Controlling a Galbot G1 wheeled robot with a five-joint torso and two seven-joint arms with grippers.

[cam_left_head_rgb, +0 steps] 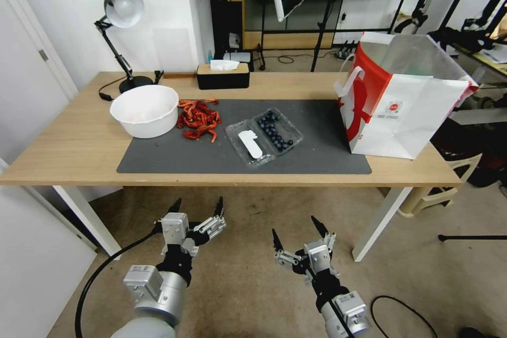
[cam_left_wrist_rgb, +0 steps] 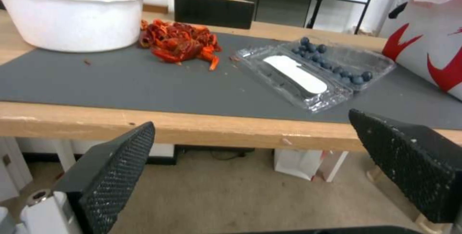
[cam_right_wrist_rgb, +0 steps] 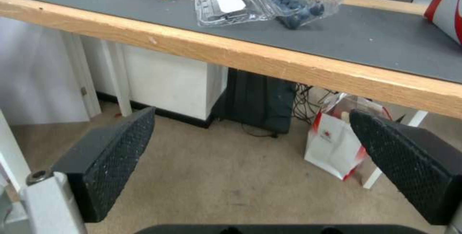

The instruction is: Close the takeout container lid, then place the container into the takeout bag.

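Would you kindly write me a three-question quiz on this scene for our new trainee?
1. True or false: the lid of the takeout container is already shut.
2. Which stands on the robot's right end of the table?
A. the white bowl
B. the takeout bag
C. the desk lamp
3. Fill in: the left gripper and right gripper both hang open in front of the table, holding ____.

Key
1. False: it lies flat open on the grey mat, sticker up, beside the blueberry half.
2. B
3. nothing
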